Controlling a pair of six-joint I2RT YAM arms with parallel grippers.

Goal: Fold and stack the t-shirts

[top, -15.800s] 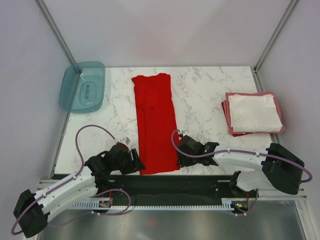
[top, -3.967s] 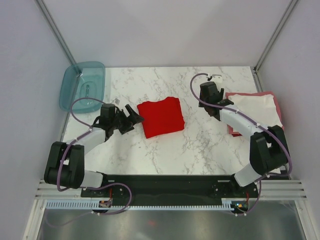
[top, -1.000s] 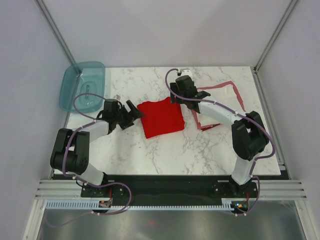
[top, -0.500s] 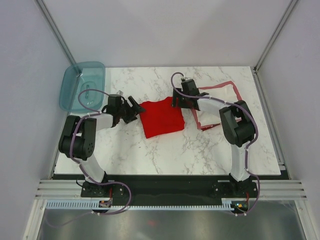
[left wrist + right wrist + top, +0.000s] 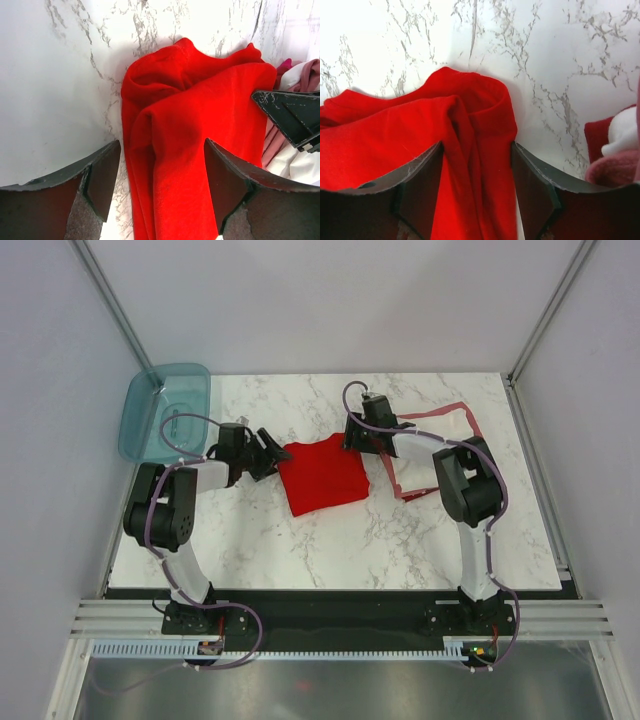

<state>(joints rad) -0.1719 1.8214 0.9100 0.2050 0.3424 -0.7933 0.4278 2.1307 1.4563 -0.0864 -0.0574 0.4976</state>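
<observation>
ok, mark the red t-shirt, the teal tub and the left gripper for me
red t-shirt (image 5: 322, 475), top external view, middle of the folded cloth.
teal tub (image 5: 133, 430), top external view, its left wall.
left gripper (image 5: 159, 150), left wrist view, midway between its fingertips.

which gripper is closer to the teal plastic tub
Left. The left gripper is at the folded bright red t-shirt's left edge, a short way right of the translucent teal plastic tub; the right gripper is across the shirt at its far right corner.
</observation>
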